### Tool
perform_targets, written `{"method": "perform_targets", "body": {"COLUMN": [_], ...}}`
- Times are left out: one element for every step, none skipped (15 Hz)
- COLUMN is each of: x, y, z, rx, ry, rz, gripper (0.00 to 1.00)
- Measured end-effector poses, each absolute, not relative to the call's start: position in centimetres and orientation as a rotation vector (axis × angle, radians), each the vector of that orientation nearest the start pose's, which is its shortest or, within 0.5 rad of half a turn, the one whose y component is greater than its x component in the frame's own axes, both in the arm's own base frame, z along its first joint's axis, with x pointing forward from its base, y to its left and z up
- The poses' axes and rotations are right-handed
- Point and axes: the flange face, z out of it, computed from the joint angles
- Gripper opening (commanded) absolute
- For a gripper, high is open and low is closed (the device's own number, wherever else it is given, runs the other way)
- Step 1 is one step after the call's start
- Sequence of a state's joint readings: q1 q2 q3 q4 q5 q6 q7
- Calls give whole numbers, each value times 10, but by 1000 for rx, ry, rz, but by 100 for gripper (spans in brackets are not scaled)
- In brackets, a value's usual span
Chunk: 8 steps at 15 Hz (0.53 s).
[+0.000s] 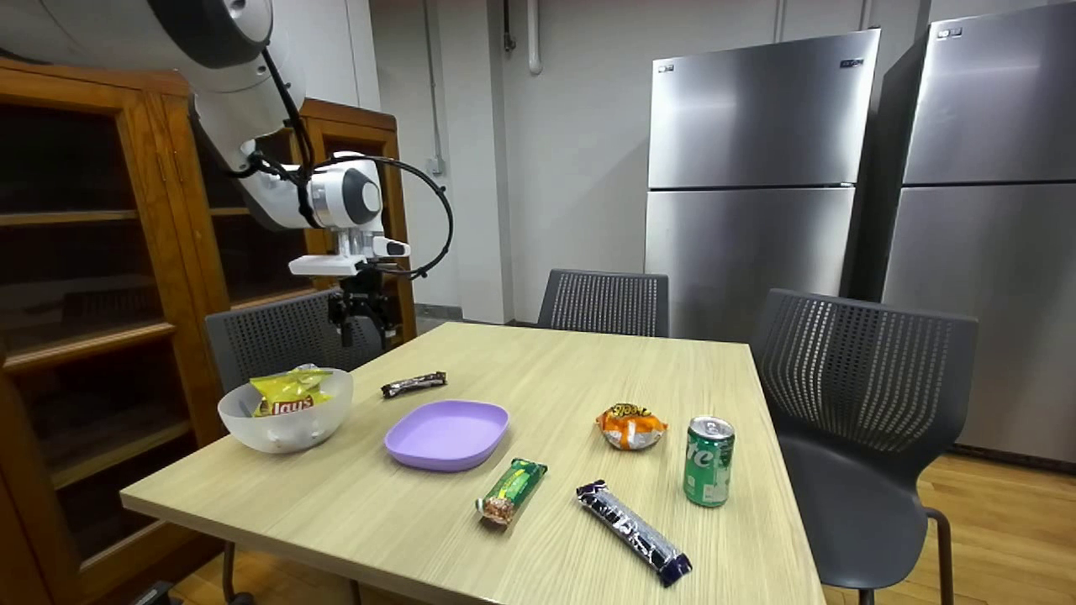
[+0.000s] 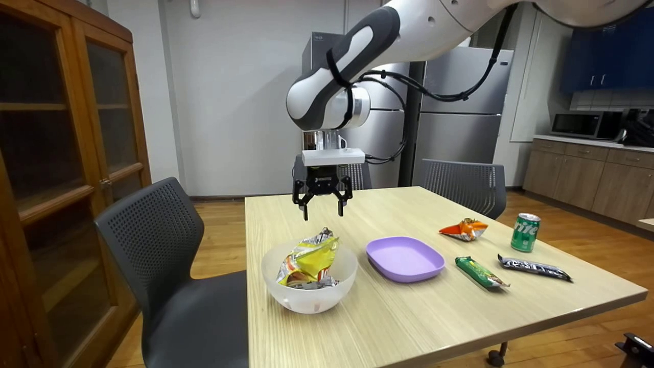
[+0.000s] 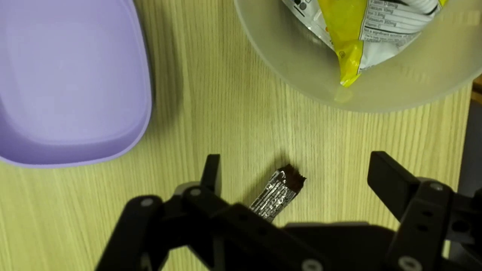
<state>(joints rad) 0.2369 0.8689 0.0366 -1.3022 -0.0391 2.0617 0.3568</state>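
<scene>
My pincer hangs above the worktop, jaws spread, with free air between them. Through that gap, in the wrist view, I see one end of the dark bar, bare wood to both sides of it; the pincer itself hides the rest. The bowl blocks a low pass on its side, the bag jutting above its rim. Between bowl and plate runs a bare lane. The chair rises just past the worktop's edge, near the bowl.
</scene>
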Motion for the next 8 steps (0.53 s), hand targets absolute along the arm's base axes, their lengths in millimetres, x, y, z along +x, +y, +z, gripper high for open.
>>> {"method": "perform_targets", "body": {"x": [712, 714, 717, 720, 723, 726, 730, 733], "y": [189, 189, 189, 188, 187, 186, 185, 184], "z": [207, 206, 204, 202, 200, 197, 193, 189], "rx": [-3175, -3171, -3165, -3155, -3144, -3133, -3125, -3119], "ry": [199, 276, 346, 410, 473, 524, 566, 596], "rz": [174, 183, 188, 195, 201, 204, 202, 198], "gripper": [100, 100, 100, 100, 100, 100, 100, 100]}}
